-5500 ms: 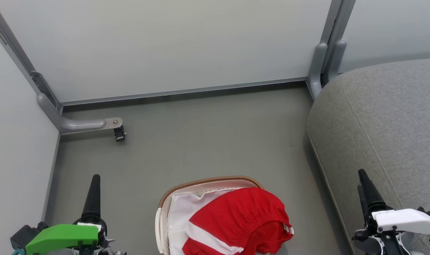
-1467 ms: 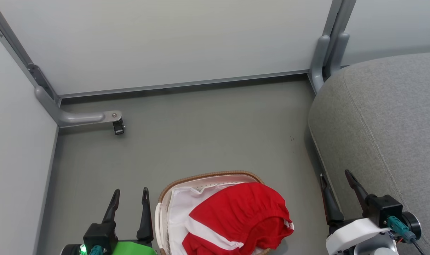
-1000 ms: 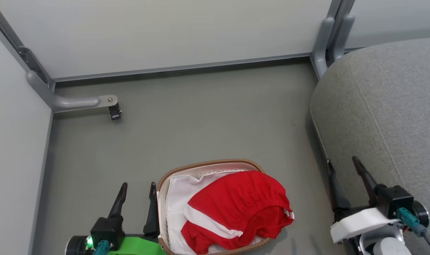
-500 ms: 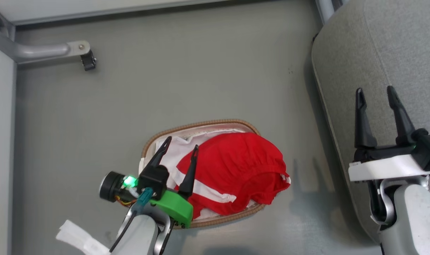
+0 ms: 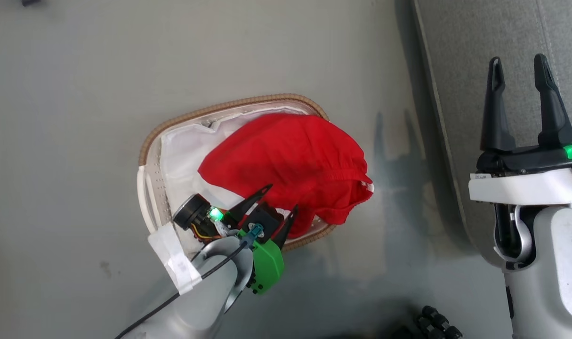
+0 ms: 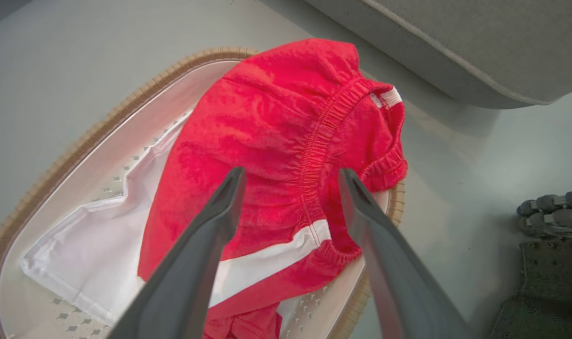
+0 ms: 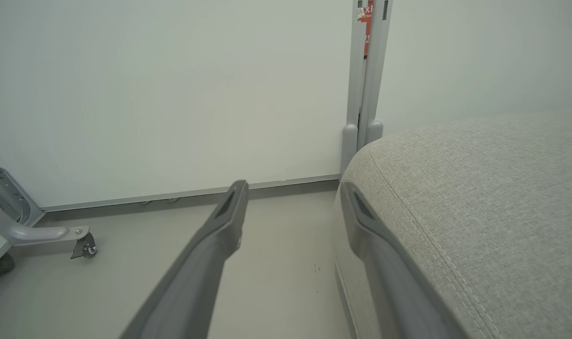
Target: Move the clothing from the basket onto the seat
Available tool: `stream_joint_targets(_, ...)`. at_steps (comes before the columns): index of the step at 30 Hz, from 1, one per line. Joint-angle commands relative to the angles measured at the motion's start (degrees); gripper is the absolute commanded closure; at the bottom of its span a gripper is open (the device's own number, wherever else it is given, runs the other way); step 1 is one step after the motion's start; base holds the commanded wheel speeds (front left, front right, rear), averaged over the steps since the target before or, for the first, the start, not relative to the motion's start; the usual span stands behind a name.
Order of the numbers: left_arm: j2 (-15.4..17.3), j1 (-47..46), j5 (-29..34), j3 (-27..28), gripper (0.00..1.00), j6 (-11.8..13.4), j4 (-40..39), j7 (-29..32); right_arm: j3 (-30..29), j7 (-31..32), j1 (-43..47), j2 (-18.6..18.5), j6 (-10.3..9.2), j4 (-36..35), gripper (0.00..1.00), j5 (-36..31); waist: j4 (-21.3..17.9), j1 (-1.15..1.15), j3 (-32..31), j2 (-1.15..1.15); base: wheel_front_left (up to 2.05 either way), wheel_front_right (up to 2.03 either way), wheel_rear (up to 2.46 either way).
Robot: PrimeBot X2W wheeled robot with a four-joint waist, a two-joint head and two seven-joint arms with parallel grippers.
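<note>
The left gripper [image 5: 282, 197] hangs spread wide above the clothing [image 5: 286, 155] — the red heap lies just beyond its tips, in the basket [image 5: 146, 141], whose near rim the arm [image 5: 205, 292] hides; it seems not to touch. The right gripper [image 5: 517, 60], also wide and empty, stands over the seat [image 5: 455, 56] — cut off rightward.

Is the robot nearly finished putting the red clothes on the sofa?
Not yet: nothing lies on the seat in view. The red clothing is in the basket. The left gripper hangs open over it, not gripping. Grabbing, lifting and carrying to the seat are all left; the right gripper is open and empty.
</note>
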Motion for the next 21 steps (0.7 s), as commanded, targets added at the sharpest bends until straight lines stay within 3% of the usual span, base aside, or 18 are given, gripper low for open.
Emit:
stream_joint_targets(1,0.5,-2.1,-0.9,-0.8,0.0,0.6,1.3,0.5,0.2,-0.1,-1.2,-0.1,-0.04,-0.5,0.0,0.6,-4.3,-0.01,7.1,0.0,0.0,0.0,0.0)
stream_joint_targets(16,0.4,-8.6,-5.9,-7.4,0.0,1.4,11.6,7.5,0.9,-0.1,-3.5,-0.1,-0.04,-1.2,0.0,3.7,-7.0,-0.01,13.5,0.0,0.0,0.0,0.0)
stream_joint_targets(21,0.5,-9.2,-7.0,-8.7,0.0,3.7,13.7,9.5,1.1,-0.1,-4.2,-0.2,-0.04,-1.0,0.0,4.3,-7.4,-0.01,14.0,0.0,0.0,0.0,0.0)
